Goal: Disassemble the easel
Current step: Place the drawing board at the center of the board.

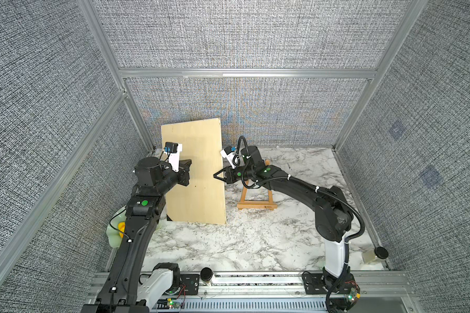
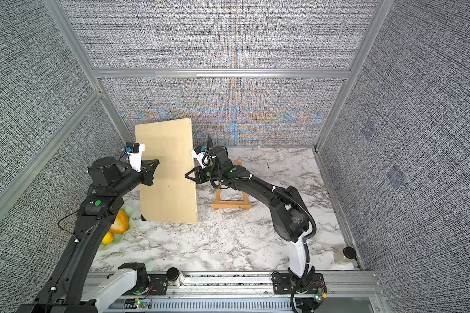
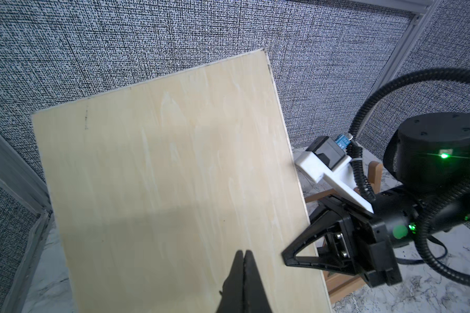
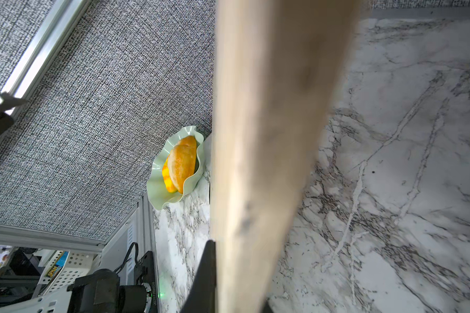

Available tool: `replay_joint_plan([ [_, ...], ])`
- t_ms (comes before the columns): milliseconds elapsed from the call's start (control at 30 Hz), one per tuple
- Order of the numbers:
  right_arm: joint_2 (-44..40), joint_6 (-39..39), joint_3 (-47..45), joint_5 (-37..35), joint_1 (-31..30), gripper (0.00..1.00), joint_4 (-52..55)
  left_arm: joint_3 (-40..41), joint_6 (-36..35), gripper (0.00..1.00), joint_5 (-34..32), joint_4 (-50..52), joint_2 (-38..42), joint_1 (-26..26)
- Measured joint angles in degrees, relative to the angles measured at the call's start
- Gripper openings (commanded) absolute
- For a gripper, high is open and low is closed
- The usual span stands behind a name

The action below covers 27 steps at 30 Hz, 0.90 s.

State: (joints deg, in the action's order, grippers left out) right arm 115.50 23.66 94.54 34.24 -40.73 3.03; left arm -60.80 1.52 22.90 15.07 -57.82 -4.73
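Easel (image 1: 256, 203) upright toward rear of marble desk (image 1: 228, 244), partly hidden behind right arm, gripped by neither claw. Pale plywood board (image 1: 198, 189) held on end just beside easel. Right claw (image 1: 215, 176) clamped on board's edge facing easel. Left claw (image 3: 244, 254) pinched together, empty, tips at board's broad face; contact cannot be told

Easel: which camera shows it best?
Both top views: the easel shows legs and ledge, its upper part mostly hidden by the right arm. The left wrist view catches only scraps beside the board; the right wrist view shows none.
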Motion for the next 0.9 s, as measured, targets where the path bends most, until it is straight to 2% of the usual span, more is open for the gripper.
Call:
replay_joint_plan([
  [900, 9.90, 4.20, 4.17, 1.57, 0.74, 0.00, 7.30, 0.50, -0.46, 0.05, -0.20, -0.02, -2.08, 0.04],
])
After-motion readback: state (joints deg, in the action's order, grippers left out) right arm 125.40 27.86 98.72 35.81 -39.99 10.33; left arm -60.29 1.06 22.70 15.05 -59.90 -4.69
